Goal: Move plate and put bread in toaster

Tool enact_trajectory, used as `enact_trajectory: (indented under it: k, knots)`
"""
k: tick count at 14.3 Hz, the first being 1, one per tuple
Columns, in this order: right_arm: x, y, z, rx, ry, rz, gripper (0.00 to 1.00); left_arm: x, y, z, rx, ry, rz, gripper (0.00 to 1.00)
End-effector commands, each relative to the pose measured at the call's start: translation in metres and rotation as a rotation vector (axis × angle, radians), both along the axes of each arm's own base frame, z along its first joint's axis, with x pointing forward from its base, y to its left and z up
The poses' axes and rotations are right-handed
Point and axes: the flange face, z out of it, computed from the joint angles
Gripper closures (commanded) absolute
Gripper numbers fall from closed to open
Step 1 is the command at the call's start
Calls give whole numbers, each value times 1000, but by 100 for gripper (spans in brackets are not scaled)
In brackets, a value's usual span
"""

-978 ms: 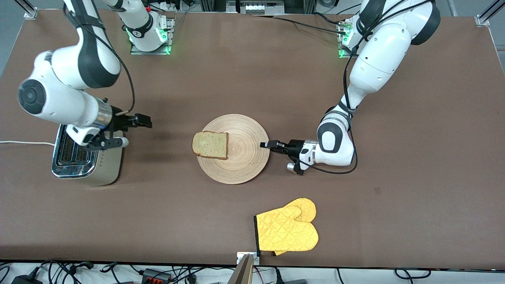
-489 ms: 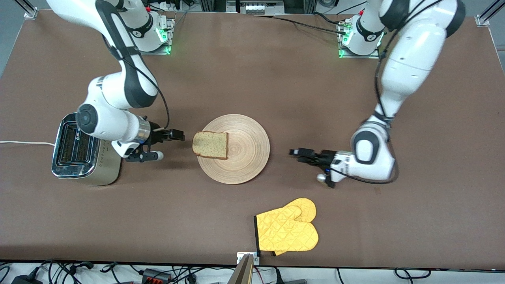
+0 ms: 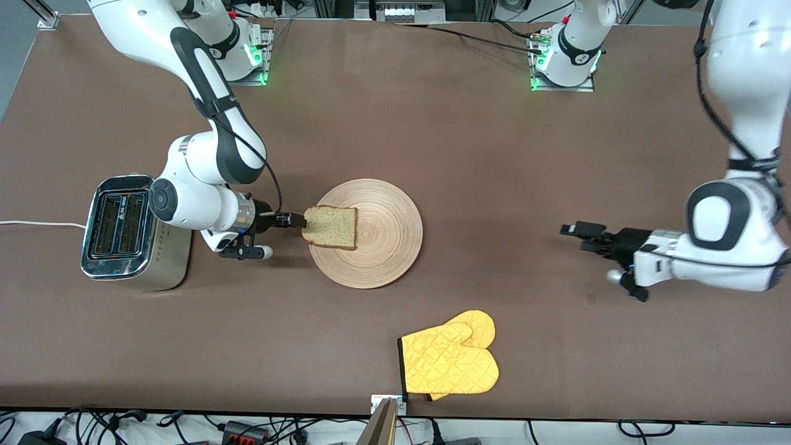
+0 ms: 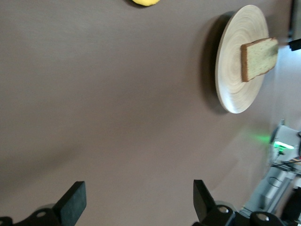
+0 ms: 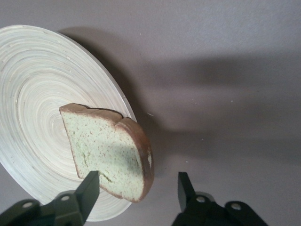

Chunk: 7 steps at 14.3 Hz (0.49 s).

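Note:
The bread (image 3: 329,227) lies flat on the plate (image 3: 386,247), at the plate's edge toward the toaster (image 3: 126,232), which stands at the right arm's end of the table. My right gripper (image 3: 298,219) is open and above the bread's crust edge. In the right wrist view its fingers (image 5: 89,188) stand on either side of a corner of the bread (image 5: 110,150), apart from it, the left one over the plate's edge, the right one over bare table. My left gripper (image 3: 581,236) is open and empty over bare table toward the left arm's end. Its wrist view shows the plate (image 4: 233,89) and bread (image 4: 258,59) far off.
A yellow oven mitt (image 3: 449,363) lies near the table's front edge, nearer the front camera than the plate; its tip shows in the left wrist view (image 4: 146,2). The toaster's white cord (image 3: 37,224) runs off the table's end.
My right gripper has moved from beside the toaster to the bread's edge. My left gripper has drawn back from the plate's rim toward the left arm's end. Plate and bread have not moved.

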Motion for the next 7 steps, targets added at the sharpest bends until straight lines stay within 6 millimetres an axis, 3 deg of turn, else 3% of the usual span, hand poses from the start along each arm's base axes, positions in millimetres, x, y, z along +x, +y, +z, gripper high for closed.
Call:
enact_trajectory:
  k: [1, 4, 7]
  knots:
    - [0, 15, -14, 2, -7, -18, 27, -17, 25, 59, 131, -25, -17, 0]
    - [-1, 19, -30, -10, -8, -17, 29, -33, 42, 144, 326, -139, -56, 0]
    - [-1, 23, -39, -18, -22, -20, 31, -61, 60, 210, 429, -199, 47, 0]
